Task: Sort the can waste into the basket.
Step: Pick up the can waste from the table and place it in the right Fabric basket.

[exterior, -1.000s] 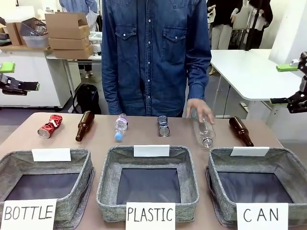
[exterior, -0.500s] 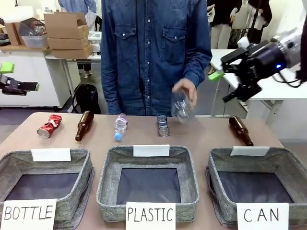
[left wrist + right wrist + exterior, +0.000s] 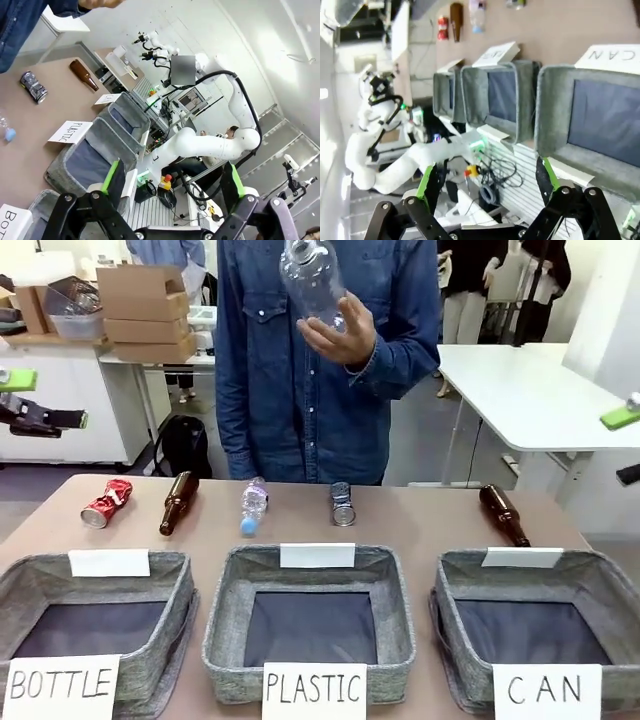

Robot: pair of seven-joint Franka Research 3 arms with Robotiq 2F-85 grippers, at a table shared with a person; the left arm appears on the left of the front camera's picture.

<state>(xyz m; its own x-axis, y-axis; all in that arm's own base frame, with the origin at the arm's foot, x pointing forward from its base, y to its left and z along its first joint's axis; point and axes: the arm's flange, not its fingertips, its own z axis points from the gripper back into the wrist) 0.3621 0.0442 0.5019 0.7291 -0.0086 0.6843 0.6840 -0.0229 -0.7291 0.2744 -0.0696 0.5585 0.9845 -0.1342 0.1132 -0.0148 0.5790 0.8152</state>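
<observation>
A crushed red can [image 3: 105, 503] lies at the table's far left. A silver can with a dark pattern [image 3: 343, 504] lies at the far middle, and it also appears in the left wrist view [image 3: 34, 86]. The grey basket signed "CAN" [image 3: 600, 578] stands at the near right with nothing in it; its grey wall [image 3: 550, 110] is close in the right wrist view. My left gripper [image 3: 45, 400] hangs open at the left edge, above and left of the table. At the right edge my right gripper [image 3: 628, 445] hangs open, high over the basket's side. Both wrist views, left [image 3: 172, 182] and right [image 3: 487, 182], show nothing between the fingers.
A person stands at the far side holding a clear plastic bottle [image 3: 312, 280] up at chest height. Brown glass bottles [image 3: 176, 503] [image 3: 502, 513] and a small plastic bottle [image 3: 252, 504] lie in the far row. Baskets signed "BOTTLE" [image 3: 175, 585] and "PLASTIC" [image 3: 395, 585] stand left of the CAN basket.
The person picked the clear plastic bottle off the table and raised it to chest height. My right arm swung in over the right side, then drew back to the edge. The left arm stayed put.
</observation>
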